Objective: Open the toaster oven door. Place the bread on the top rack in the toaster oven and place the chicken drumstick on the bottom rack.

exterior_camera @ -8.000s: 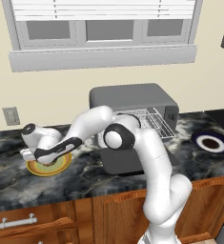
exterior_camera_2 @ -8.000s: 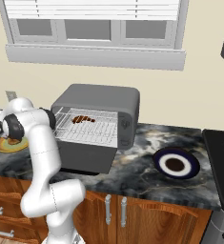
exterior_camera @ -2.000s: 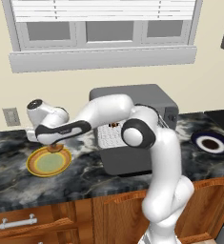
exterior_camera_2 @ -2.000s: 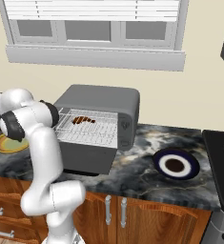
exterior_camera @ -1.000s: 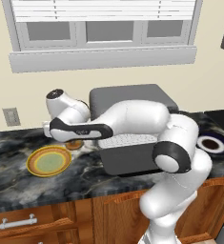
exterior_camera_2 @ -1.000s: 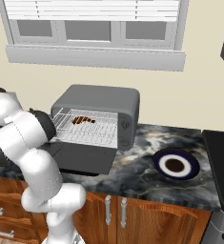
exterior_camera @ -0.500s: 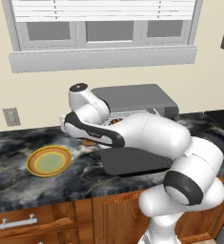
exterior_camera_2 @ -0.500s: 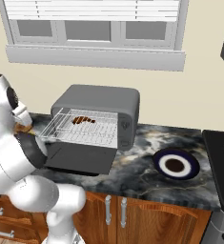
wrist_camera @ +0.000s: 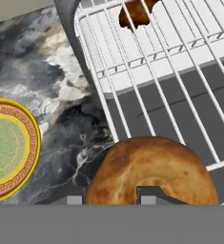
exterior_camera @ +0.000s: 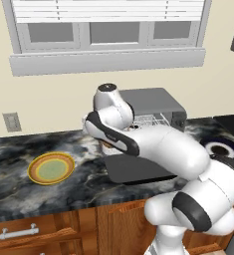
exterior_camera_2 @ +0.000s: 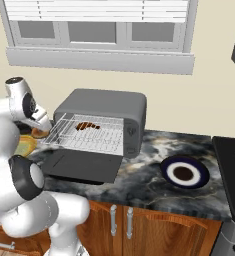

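We are carrying bread (wrist_camera: 151, 174) away from plate (exterior_camera: 51, 168) toward pulled-out top rack (exterior_camera_2: 86, 134) — pincer (wrist_camera: 149, 198) clenched on bread, drumstick (exterior_camera_2: 88, 125) already inside.

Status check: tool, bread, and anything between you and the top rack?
Tool shut on bread, beside the pulled-out rack. Toaster oven door open. Chicken drumstick inside. Nothing seen blocking.

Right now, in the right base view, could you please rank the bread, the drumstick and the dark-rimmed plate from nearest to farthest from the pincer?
1. Bread, held in the pincer, left of the oven.
2. Drumstick, on a rack inside.
3. Dark-rimmed plate, far right on the counter.
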